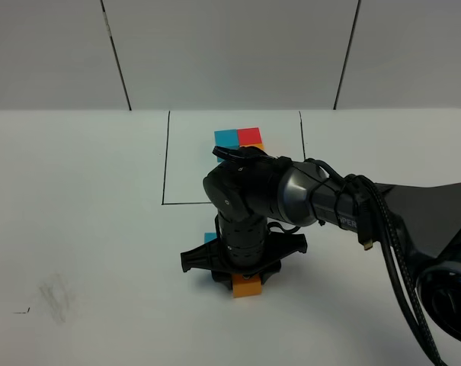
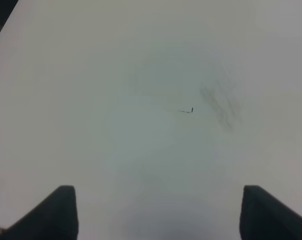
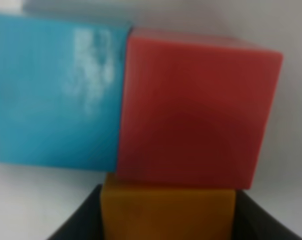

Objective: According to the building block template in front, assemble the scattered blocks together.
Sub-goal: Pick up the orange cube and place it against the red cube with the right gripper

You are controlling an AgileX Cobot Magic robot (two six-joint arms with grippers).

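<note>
We see a white table (image 1: 78,229) with smudge (image 1: 55,293), grey wall (image 1: 230,46), right gripper (image 3: 168,220) clamped on orange cube (image 3: 168,212), red cube (image 3: 190,110) and blue cube (image 3: 51,90) just beyond its fingers, left gripper (image 2: 158,215) spread wide, empty

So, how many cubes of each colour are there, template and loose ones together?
Blue: 2 (template blue, loose blue)
Red: 2 (template red, loose red)
Orange: 2 (template orange, loose orange)
Total: 6

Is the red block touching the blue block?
Touching. The right wrist view shows the red block pressed against the blue block, no gap.
</note>
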